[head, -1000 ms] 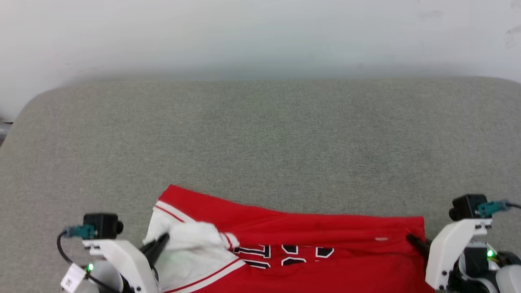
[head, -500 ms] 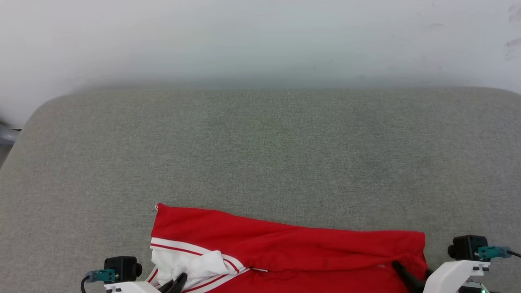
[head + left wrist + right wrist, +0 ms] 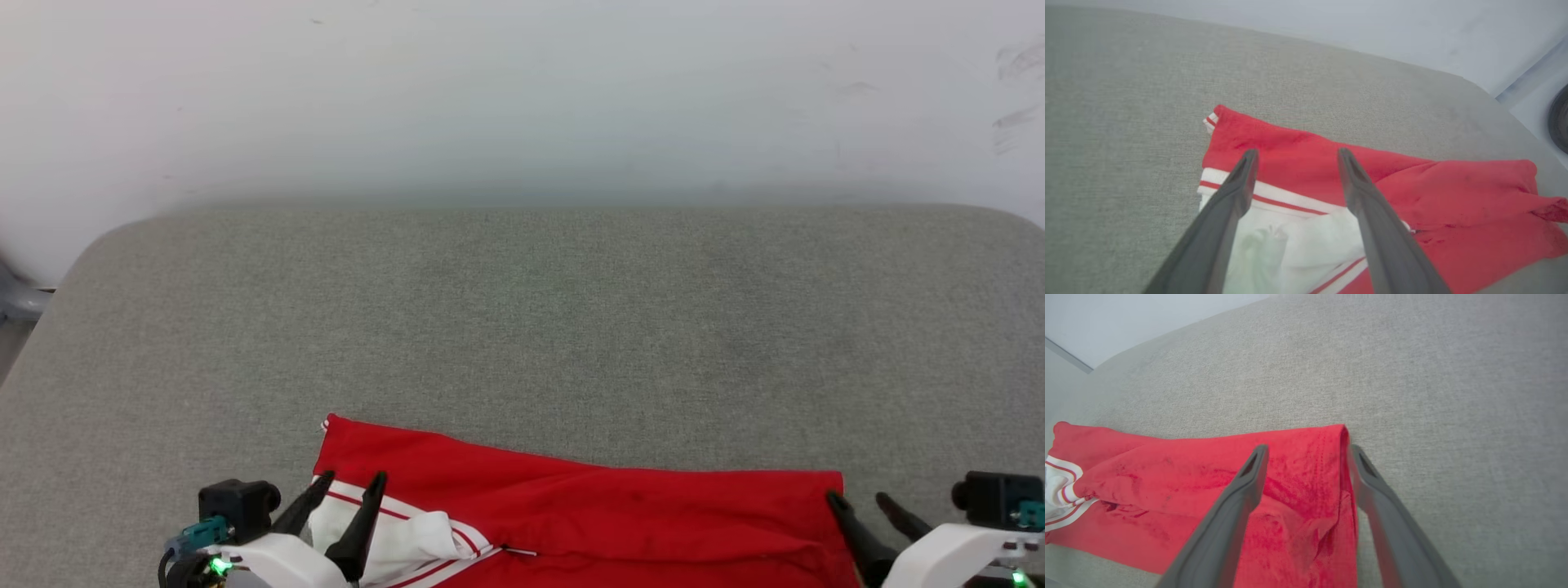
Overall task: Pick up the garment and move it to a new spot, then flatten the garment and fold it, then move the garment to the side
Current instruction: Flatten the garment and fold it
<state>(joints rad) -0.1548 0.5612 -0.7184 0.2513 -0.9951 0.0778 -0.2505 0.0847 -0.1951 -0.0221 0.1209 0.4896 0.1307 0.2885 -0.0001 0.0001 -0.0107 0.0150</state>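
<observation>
The garment (image 3: 588,506) is a red shirt lying folded over on the grey padded surface (image 3: 522,327), at the near edge in the head view. Its white sleeve (image 3: 408,543) with red-and-white striped trim sits at the left end. My left gripper (image 3: 351,482) stands open over that sleeve (image 3: 1298,249), holding nothing, its tips above the striped trim (image 3: 1286,198). My right gripper (image 3: 857,500) is open at the garment's right edge (image 3: 1345,457), one finger over the red cloth (image 3: 1188,477) and the other over bare surface.
The grey padded surface (image 3: 1433,396) stretches far beyond the garment to a pale wall (image 3: 522,98). Its rounded corners show at left and right. A dark round object (image 3: 1560,118) sits past the surface's edge in the left wrist view.
Both grippers have opened and let go of the garment, which now lies folded over with the numerals hidden. The head camera has tilted, so the whole picture has shifted.
</observation>
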